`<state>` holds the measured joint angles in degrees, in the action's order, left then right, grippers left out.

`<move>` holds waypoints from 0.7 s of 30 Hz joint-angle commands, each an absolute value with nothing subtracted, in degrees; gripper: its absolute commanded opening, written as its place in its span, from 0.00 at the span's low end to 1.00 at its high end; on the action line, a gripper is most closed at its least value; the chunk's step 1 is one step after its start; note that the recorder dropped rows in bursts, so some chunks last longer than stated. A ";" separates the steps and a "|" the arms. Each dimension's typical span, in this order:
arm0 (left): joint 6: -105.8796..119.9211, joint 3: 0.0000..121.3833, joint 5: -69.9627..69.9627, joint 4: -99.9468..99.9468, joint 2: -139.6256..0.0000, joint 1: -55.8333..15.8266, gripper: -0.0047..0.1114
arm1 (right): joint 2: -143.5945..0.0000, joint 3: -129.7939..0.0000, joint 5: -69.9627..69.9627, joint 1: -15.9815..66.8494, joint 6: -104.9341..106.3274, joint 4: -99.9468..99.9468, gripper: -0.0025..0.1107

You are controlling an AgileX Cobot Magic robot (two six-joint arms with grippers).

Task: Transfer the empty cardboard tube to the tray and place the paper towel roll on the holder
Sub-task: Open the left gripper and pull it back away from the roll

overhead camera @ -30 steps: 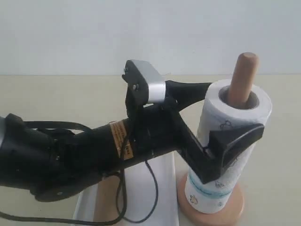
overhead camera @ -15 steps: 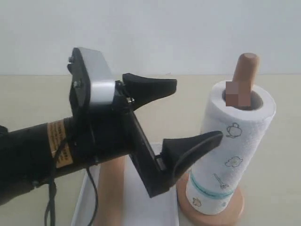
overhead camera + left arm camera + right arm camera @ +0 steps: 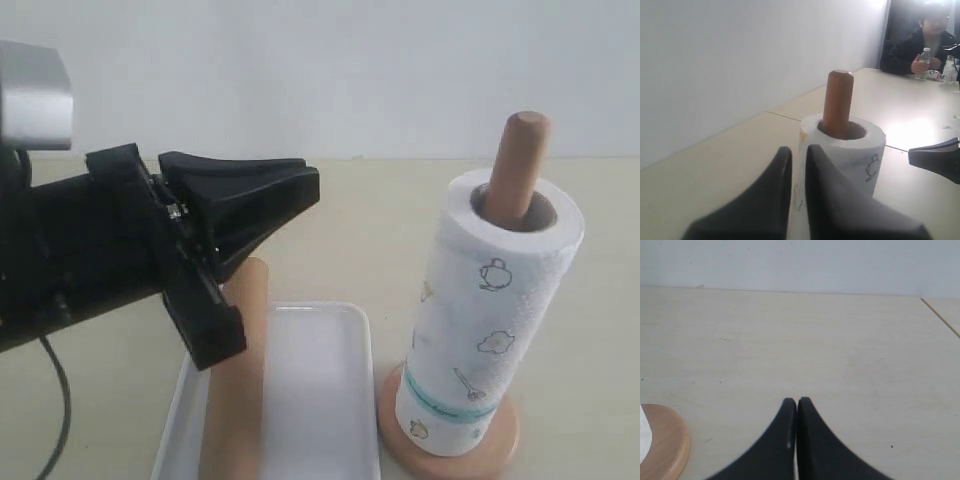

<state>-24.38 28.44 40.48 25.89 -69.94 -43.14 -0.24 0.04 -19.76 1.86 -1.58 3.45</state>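
The paper towel roll stands upright on the holder, and the wooden dowel pokes out of its core. The empty cardboard tube lies in the white tray along its left side. My left gripper hovers left of the roll, above the tube, apart from both. Its fingers sit almost together with only a narrow slit and hold nothing. The left wrist view shows the left gripper pointing at the roll. My right gripper is shut and empty over bare table beside the holder's base.
The tray and the holder stand close together near the front of the beige table. A black part juts in at the edge of the left wrist view. A seated person and a bottle are at a far table.
My left gripper has let go of the roll and pulled back to the left. Its wide-open fingers have closed together. The roll stays on the holder.
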 commanded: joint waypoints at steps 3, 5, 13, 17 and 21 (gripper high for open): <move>-24.14 28.20 29.89 26.14 -62.74 -42.90 0.09 | 0.00 0.00 -19.34 1.66 -1.32 3.39 0.02; -22.38 28.20 24.14 26.14 -60.04 -42.90 0.09 | 0.00 0.00 -19.34 1.66 -1.32 3.39 0.02; -20.87 28.20 13.50 26.14 -51.58 -42.90 0.09 | 0.00 0.00 -19.34 1.66 -1.32 3.39 0.02; -20.87 28.20 13.49 26.14 -49.82 -42.90 0.09 | 0.00 0.00 -19.34 1.66 -1.32 3.39 0.02; -19.49 28.20 13.62 26.93 -49.03 -42.90 0.09 | 0.00 0.00 -19.34 1.66 -1.32 3.39 0.02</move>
<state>-20.96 28.44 13.78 26.11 -49.60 -43.02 -0.24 0.04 -19.76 1.86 -1.58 3.45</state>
